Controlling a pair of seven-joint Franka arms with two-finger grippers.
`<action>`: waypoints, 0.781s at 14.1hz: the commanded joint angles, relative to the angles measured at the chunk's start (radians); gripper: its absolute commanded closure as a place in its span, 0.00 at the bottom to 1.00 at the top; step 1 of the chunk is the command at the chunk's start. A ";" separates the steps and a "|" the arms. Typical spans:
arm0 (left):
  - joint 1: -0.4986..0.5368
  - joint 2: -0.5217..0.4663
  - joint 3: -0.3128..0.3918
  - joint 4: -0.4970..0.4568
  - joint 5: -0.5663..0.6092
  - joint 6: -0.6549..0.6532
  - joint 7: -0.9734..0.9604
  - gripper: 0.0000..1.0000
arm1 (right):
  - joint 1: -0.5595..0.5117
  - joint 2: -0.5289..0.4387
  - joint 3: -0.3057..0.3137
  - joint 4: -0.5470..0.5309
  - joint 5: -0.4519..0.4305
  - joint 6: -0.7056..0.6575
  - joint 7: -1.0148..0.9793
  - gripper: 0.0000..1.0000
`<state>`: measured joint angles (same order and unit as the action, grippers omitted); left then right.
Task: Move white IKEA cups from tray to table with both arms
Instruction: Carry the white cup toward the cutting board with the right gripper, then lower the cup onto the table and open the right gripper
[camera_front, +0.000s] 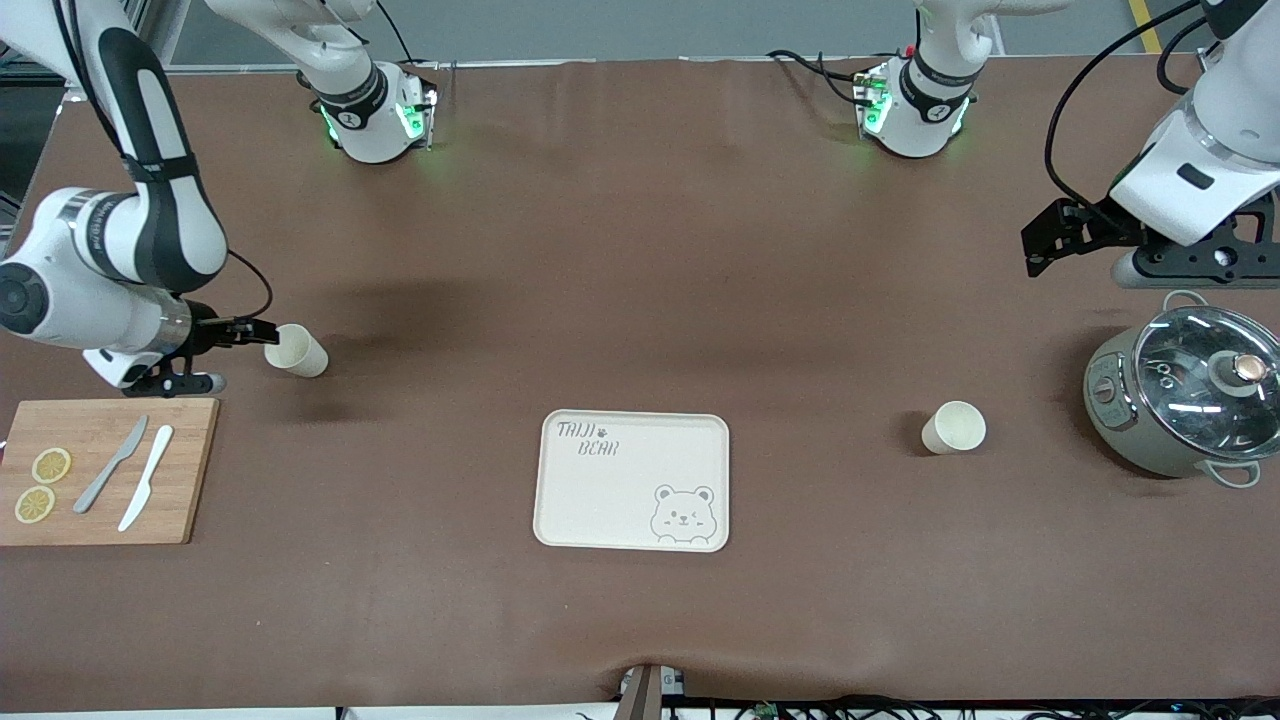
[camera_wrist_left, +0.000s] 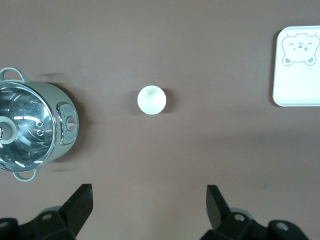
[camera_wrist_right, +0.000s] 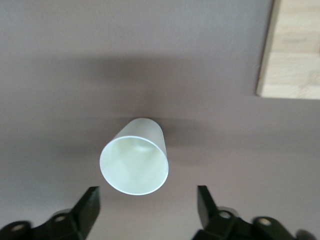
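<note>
One white cup (camera_front: 296, 350) stands on the brown table toward the right arm's end. My right gripper (camera_front: 262, 333) is open and raised above the table, off to its side; in the right wrist view the cup (camera_wrist_right: 134, 163) sits just ahead of the open gripper (camera_wrist_right: 148, 200), not between the fingers. The second white cup (camera_front: 954, 427) stands toward the left arm's end, beside the pot. My left gripper (camera_front: 1035, 250) is open and empty, up over bare table by the pot. In the left wrist view the cup (camera_wrist_left: 151, 99) lies well ahead of the gripper (camera_wrist_left: 149, 200).
A cream bear-printed tray (camera_front: 633, 480) lies mid-table, nearer the front camera; it also shows in the left wrist view (camera_wrist_left: 297, 70). A grey-green pot with glass lid (camera_front: 1185, 392) stands at the left arm's end. A wooden board (camera_front: 100, 470) holds two knives and lemon slices.
</note>
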<state>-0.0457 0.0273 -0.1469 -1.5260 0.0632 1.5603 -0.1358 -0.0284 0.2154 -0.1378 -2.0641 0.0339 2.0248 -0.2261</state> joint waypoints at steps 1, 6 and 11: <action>0.013 -0.016 0.009 0.003 -0.020 -0.006 0.028 0.00 | -0.001 0.001 0.010 0.114 -0.005 -0.116 -0.007 0.00; 0.043 -0.027 0.009 0.007 -0.020 -0.040 0.031 0.00 | 0.056 0.073 0.010 0.469 -0.008 -0.410 -0.007 0.00; 0.041 -0.029 0.007 0.007 -0.020 -0.045 0.031 0.00 | 0.050 0.114 0.010 0.767 -0.012 -0.643 -0.006 0.00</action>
<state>-0.0084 0.0121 -0.1409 -1.5202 0.0630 1.5311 -0.1289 0.0331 0.2906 -0.1291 -1.4308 0.0337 1.4441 -0.2278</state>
